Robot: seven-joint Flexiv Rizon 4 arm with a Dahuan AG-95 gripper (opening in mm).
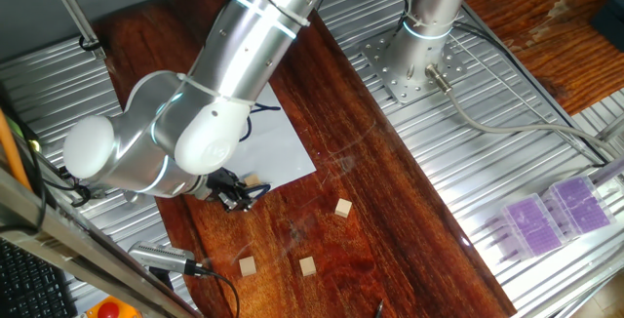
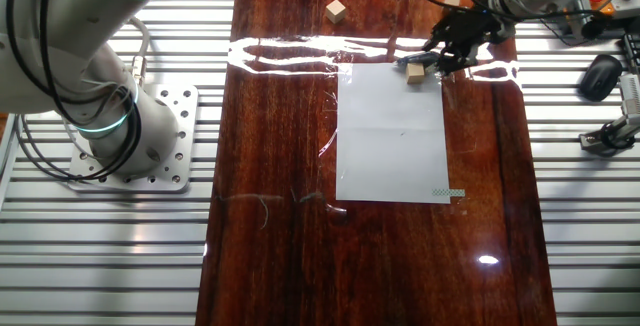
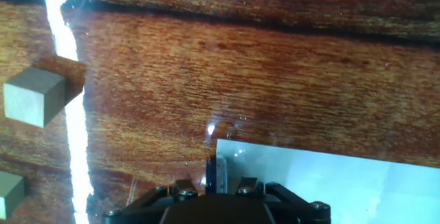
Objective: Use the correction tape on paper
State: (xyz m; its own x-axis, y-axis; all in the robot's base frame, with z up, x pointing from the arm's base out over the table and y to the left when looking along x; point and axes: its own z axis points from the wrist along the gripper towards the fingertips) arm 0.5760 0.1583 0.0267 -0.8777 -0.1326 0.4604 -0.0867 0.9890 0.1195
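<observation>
dark reddish wood worktop runs between two ribbed metal side panels. going left to right in the other fixed view: the arm's square base plate, then the paper mid-table, then the gripper at the paper's far right corner. a wooden cube sits on that corner, more cubes near the far edge. hand view shows the correction tape pinched upright between the fingers, tip at the paper's corner.
</observation>
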